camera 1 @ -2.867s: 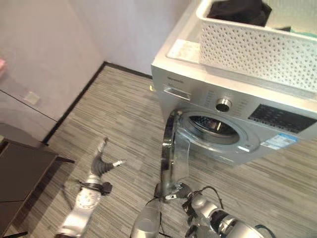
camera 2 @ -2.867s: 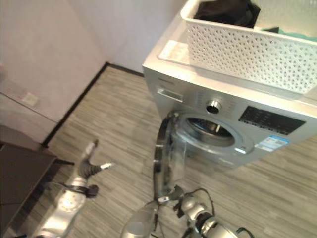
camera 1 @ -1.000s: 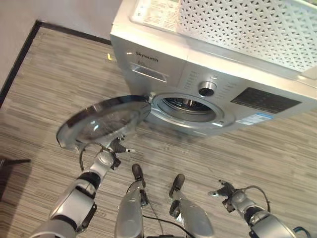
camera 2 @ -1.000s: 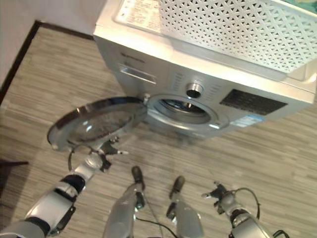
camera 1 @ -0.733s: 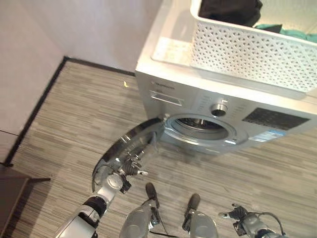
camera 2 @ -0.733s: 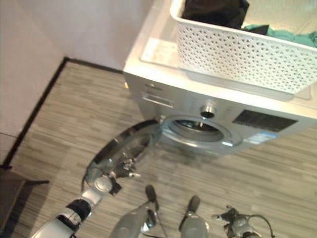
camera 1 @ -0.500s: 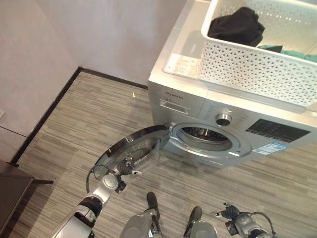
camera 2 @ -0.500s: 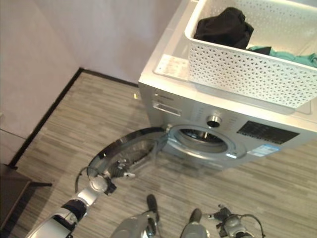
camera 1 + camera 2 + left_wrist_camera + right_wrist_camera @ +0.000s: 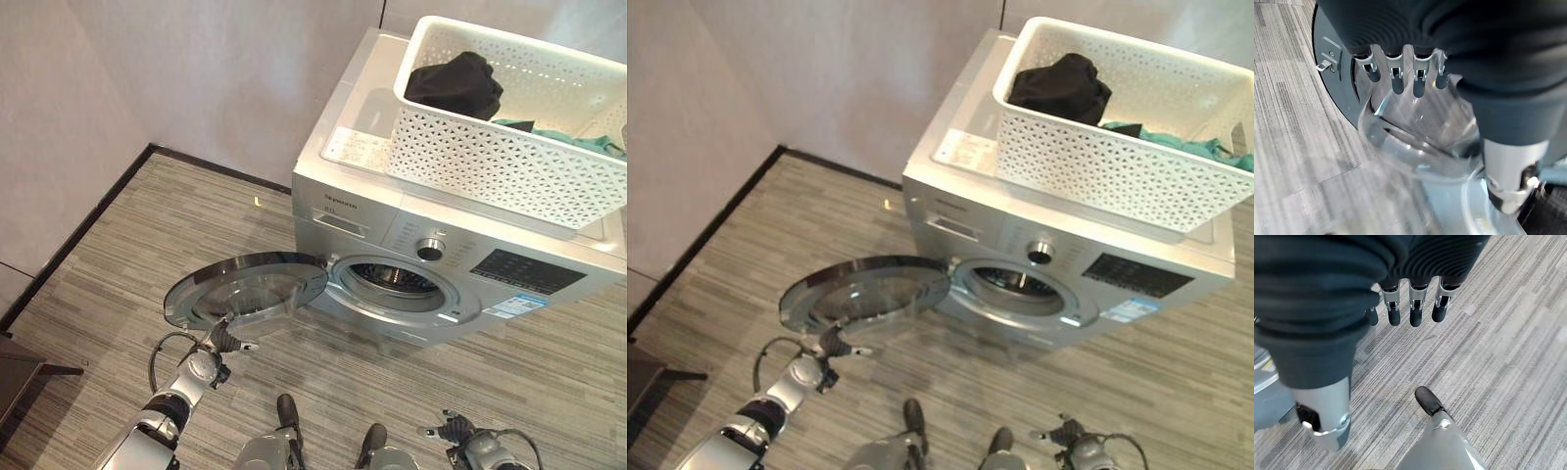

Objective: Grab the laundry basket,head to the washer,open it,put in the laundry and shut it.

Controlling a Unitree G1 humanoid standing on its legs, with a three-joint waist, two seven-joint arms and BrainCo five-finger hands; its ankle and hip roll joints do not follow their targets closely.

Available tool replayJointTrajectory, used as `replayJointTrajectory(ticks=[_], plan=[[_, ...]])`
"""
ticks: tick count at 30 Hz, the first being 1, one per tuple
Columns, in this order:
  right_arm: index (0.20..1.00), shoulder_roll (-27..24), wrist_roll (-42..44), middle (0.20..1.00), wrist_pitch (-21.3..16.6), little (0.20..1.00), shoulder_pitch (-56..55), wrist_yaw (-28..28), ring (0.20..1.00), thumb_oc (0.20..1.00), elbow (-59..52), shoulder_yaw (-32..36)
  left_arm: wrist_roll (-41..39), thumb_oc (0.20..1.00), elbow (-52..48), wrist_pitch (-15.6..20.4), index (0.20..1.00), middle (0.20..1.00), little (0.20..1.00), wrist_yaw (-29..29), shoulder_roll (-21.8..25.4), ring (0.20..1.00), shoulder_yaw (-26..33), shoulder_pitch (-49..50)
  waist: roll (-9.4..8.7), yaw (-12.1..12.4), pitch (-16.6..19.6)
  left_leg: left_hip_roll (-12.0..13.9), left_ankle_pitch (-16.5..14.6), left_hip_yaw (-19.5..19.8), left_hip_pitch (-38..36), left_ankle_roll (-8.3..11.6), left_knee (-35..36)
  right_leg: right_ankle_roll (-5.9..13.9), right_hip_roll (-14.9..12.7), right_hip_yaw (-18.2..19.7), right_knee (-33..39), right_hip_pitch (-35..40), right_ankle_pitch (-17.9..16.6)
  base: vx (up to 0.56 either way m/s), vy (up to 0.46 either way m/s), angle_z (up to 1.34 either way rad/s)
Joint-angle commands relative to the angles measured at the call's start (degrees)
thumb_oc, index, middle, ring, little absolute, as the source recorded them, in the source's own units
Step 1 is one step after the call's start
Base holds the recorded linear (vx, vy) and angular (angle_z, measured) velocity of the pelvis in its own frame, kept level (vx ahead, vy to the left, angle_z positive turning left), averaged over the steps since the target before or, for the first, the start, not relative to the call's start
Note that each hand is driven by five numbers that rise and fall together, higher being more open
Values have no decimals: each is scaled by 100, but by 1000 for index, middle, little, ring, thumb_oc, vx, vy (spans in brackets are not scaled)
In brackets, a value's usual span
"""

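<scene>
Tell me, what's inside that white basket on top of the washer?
The basket holds a black garment and some green cloth. Its walls hide whatever lies lower down.

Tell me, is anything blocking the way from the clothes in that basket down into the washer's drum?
Nothing visible does. The washer door is swung wide open to the robot's left, leaving the drum opening clear. The clothes lie in the white basket on top of the washer. The left hand is at the door.
</scene>
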State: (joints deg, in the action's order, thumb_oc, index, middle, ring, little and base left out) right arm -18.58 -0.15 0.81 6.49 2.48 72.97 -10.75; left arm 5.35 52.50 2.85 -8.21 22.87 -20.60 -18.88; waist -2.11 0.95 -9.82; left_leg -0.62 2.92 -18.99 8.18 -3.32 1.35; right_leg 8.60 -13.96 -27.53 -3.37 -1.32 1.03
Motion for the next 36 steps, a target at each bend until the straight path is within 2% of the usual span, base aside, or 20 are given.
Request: replayJointTrajectory(ticks=[1,3,6,11,13,19,21,24,32,36], plan=[[1000,-110,162,1000,-21,1000,-32,143,1000,1000,236,-29,53,1000,-28,138,1000,1000,1000,-260,119,1000,142,-385,-29,117,-93,77,-815,188,-45,189,-384,297,-500,67,30,-307,-504,11,20,9],[1000,-182,284,1000,-17,1000,-261,175,1000,1000,325,350,271,1000,-614,103,1000,1000,1000,-405,172,1000,357,-85,-60,121,-42,46,-854,247,-152,154,-355,321,-530,64,-52,-232,-467,23,46,7],[1000,-230,341,1000,20,1000,-407,175,1000,1000,395,574,312,1000,-1072,7,1000,1000,1000,-388,110,1000,542,187,-60,144,18,19,-871,314,-255,131,-294,335,-545,40,-138,-154,-425,23,27,10],[1000,-271,395,1000,87,1000,-573,109,1000,1000,407,745,-125,1000,-1143,-95,1000,1000,1000,-185,-98,1000,749,469,-29,112,94,-1,-889,405,-426,102,-236,296,-544,112,-370,-98,-322,47,32,7],[1000,-275,347,1000,136,1000,-568,76,1000,1000,429,708,-417,1000,-647,-135,1000,1000,1000,-215,-253,1000,830,429,-6,61,137,-6,-886,414,-578,70,-188,253,-525,203,-641,-125,-238,68,33,20],[1000,-258,269,1000,127,1000,-439,102,1000,1000,275,426,-628,1000,619,-110,1000,1000,1000,-368,-461,1000,715,-61,-15,-14,148,-43,-851,386,-707,68,-69,232,-493,221,-659,-138,-198,35,8,4],[1000,-213,199,1000,88,1000,-314,121,1000,1000,188,160,-666,1000,1393,-102,1000,1000,1000,-548,-486,1000,674,-478,-66,-51,155,-65,-832,326,-693,71,-28,246,-496,201,-564,-168,-251,0,0,0],[1000,-146,129,1000,56,1000,-147,139,1000,1000,120,-171,-708,1000,1958,-115,1000,1000,1000,-680,-428,1000,671,-947,-147,-85,123,-74,-808,256,-643,78,0,265,-501,214,-443,-240,-339,-17,-6,-12],[1000,-27,137,1000,-33,1000,87,109,1000,1000,-151,-678,-1019,1000,2650,-161,1000,1000,1000,-804,78,1000,1005,-1699,-335,-168,41,-23,-744,104,-484,136,64,298,-454,263,-191,-411,-516,-31,-17,-15],[1000,4,149,1000,-49,1000,105,112,1000,1000,-107,-711,-998,1000,2680,-152,1000,1000,1000,-841,154,1000,1033,-1699,-365,-164,48,-2,-748,98,-466,150,64,303,-436,254,-137,-410,-538,-3,-7,-3]])
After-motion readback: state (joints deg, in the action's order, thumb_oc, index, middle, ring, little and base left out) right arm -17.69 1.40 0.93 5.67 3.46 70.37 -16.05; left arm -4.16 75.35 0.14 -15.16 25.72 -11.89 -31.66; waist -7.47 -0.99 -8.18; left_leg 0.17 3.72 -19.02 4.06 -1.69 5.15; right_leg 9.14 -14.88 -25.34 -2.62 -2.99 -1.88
